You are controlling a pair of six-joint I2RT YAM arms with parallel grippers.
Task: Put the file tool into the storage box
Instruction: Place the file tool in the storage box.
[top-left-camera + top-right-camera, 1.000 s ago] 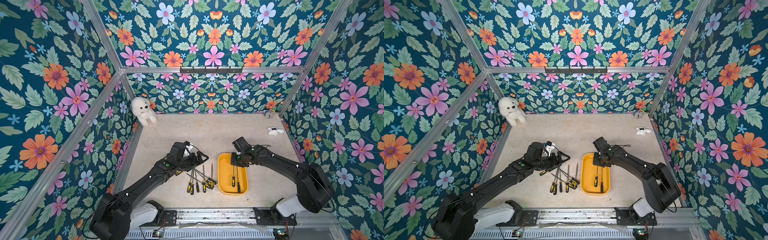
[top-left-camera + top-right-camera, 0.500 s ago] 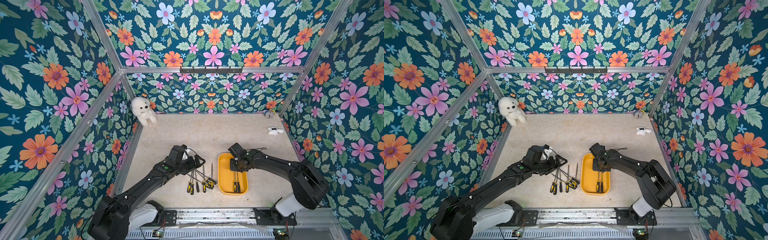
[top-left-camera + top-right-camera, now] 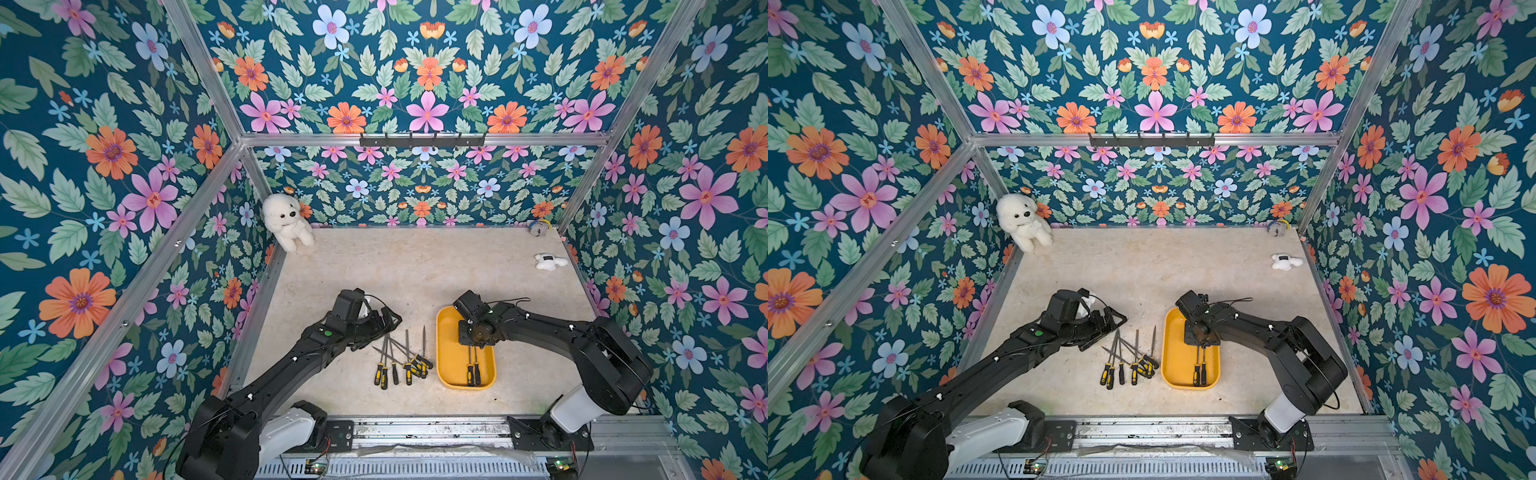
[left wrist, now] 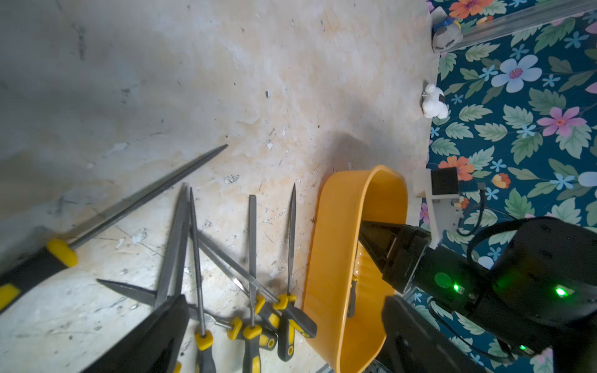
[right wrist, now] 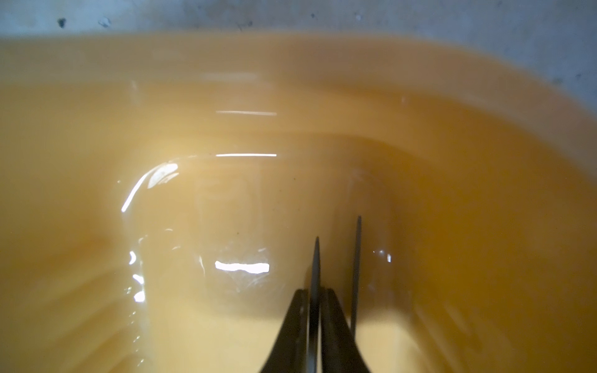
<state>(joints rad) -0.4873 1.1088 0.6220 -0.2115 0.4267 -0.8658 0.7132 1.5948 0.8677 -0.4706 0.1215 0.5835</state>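
Now right fingers point(image 5: 292, 332), lower than a second ago, sit narrow about the file tool point(image 5: 315, 271) inside the storage box point(image 3: 449, 361), pinching or freeing I cannot tell, release looks due, while left fingers point(image 4: 155, 336) gape wide.

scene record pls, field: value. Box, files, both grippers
storage box: yellow tray on table
boxed files: two, side by side
loose files: several on table beside box, some crossed
left gripper: open, above loose files
right gripper: over box, one boxed file's blade between fingers; grip unclear
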